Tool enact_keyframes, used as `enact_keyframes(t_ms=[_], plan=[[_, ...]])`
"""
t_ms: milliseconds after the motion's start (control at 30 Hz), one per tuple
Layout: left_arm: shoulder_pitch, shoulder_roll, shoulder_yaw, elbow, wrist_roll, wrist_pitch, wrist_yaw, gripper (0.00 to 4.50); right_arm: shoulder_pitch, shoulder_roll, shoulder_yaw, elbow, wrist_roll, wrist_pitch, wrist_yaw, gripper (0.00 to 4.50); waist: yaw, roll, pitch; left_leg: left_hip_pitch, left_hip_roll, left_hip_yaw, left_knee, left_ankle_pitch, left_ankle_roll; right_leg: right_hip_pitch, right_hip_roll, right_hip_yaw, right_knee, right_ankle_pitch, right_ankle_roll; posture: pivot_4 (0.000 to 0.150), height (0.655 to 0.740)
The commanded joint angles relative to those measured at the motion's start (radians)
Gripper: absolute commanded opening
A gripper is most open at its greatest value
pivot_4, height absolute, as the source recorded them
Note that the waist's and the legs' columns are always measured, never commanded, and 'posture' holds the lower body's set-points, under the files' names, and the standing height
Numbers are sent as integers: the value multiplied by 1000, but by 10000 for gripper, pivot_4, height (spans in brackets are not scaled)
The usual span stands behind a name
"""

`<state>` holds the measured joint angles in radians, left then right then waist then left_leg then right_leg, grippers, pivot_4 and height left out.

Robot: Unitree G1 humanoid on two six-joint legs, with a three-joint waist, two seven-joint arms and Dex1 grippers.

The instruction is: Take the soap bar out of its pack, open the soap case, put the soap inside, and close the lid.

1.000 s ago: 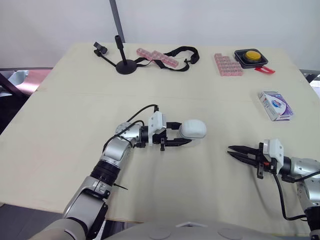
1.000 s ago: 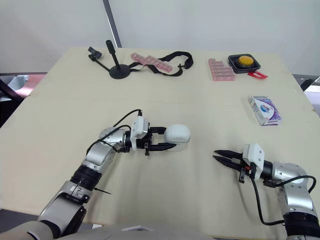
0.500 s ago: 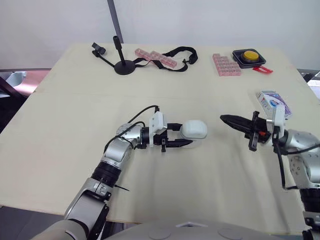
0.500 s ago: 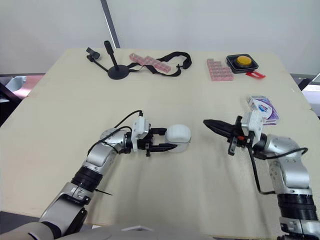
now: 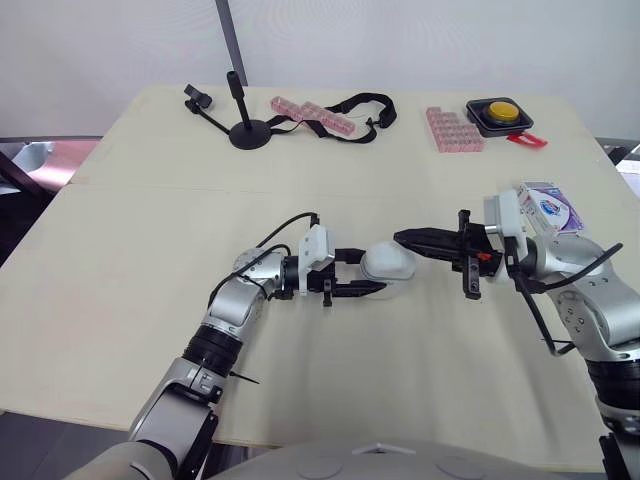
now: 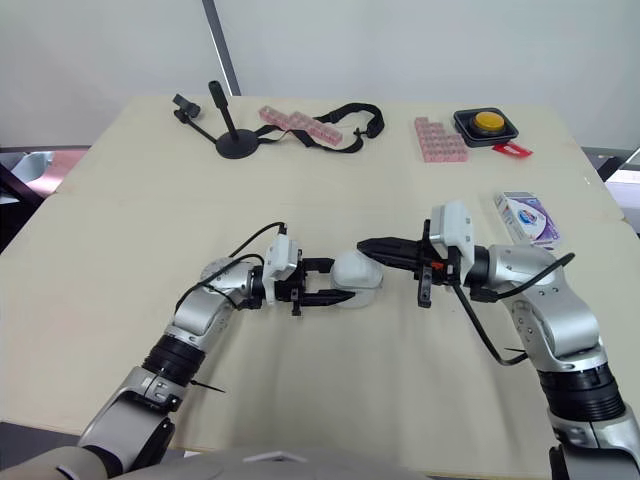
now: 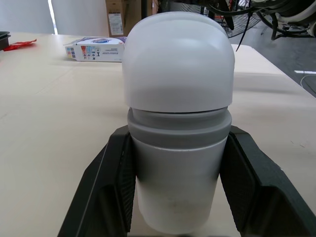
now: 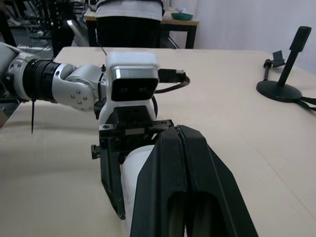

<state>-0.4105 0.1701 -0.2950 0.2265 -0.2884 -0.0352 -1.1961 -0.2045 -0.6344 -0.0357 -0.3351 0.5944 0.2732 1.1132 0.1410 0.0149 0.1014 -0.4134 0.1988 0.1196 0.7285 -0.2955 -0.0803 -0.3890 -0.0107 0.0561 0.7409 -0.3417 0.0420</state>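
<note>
Left wrist view looks at the soap case (image 7: 177, 74): a smooth, matte white plastic capsule with a domed lid, a grey band at the seam and a rounded lower shell. The lid is on. The left jaws are closed on that lower shell, one moulded black finger (image 7: 101, 197) pressed to each side.

From the head camera the case is held upright near the middle of the pale cream surface (image 5: 150, 300), dome pointing up. The right jaws are shut with nothing between them. Their two black fingers (image 8: 163, 197) meet in one tapered wedge, whose point sits at the far right edge of the dome. Whether it touches the dome cannot be told.

The soap pack (image 5: 545, 207), a flat printed carton in white and purple, lies well to the right, beyond the right arm and apart from the case.

Along the far edge, from left to right, are:
- a black stand (image 5: 248, 130) with a round base
- a strip of translucent pink compartments (image 5: 313, 113) beside a looped black webbing strap (image 5: 365, 103)
- a pink studded block (image 5: 456, 130)
- a yellow domed button (image 5: 497, 113) in a square black housing
- a small red tab (image 5: 527, 140)
</note>
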Motion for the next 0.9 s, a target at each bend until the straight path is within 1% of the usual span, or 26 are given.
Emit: enact_keyframes(t_ms=[33, 333, 533, 900], plan=[[-5, -4, 8, -30, -14, -14, 3, 18577, 5, -5, -8, -23, 1, -18, 3, 295, -1, 0, 0, 0, 0, 0, 0, 0, 0, 0, 0, 0, 0, 0, 0, 1500, 7143], [-11, -2, 10, -27, -10, -16, 6, 18577, 30, -12, 28, 10, -45, -50, 40, 295, -3, 0, 0, 0, 0, 0, 0, 0, 0, 0, 0, 0, 0, 0, 0, 1500, 7143], [-10, -1, 10, -31, -8, -16, 11, 18577, 13, -16, 65, 48, -101, -51, 29, 295, -8, 0, 0, 2, 0, 0, 0, 0, 0, 1, 0, 0, -1, 0, 0, 1500, 7143], [-9, 10, 11, -33, -9, -16, 14, 18577, -25, -28, 131, 50, -130, -35, 44, 295, -11, 0, 0, 4, 0, 0, -2, 1, -1, 3, 0, 1, -4, 0, 0, 1500, 7143]])
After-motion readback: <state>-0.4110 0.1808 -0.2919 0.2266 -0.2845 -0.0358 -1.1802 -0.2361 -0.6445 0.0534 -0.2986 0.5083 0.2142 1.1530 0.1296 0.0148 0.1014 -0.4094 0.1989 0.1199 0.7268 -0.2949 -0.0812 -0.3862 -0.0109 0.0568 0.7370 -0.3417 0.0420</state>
